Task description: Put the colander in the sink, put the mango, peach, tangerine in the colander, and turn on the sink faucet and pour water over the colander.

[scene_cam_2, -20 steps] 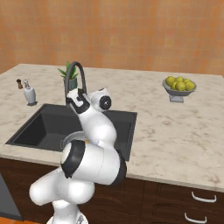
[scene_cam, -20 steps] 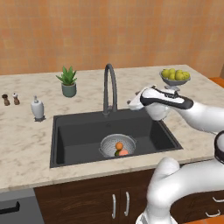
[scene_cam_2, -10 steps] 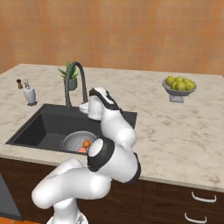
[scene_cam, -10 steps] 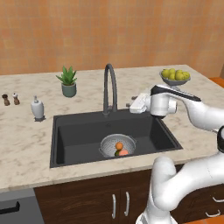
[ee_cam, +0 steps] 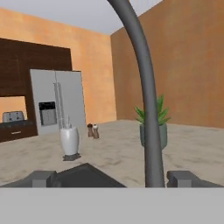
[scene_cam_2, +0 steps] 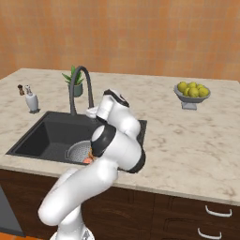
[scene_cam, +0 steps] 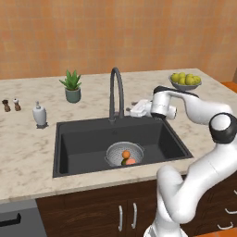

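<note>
Already your colander [scene_cam: 124, 154] sits in the sink [scene_cam: 78, 143] over the drain, with the tangerine [scene_cam: 126, 153] and peach [scene_cam: 131, 161] visible inside; the mango looks tucked between them, hard to confirm. Water is left. Your tool [scene_cam: 137, 109] hangs released beside the sink faucet [scene_cam: 115, 92]. Beyond, the hand view alone shows a refrigerator [ee_cam: 57, 103].
</note>
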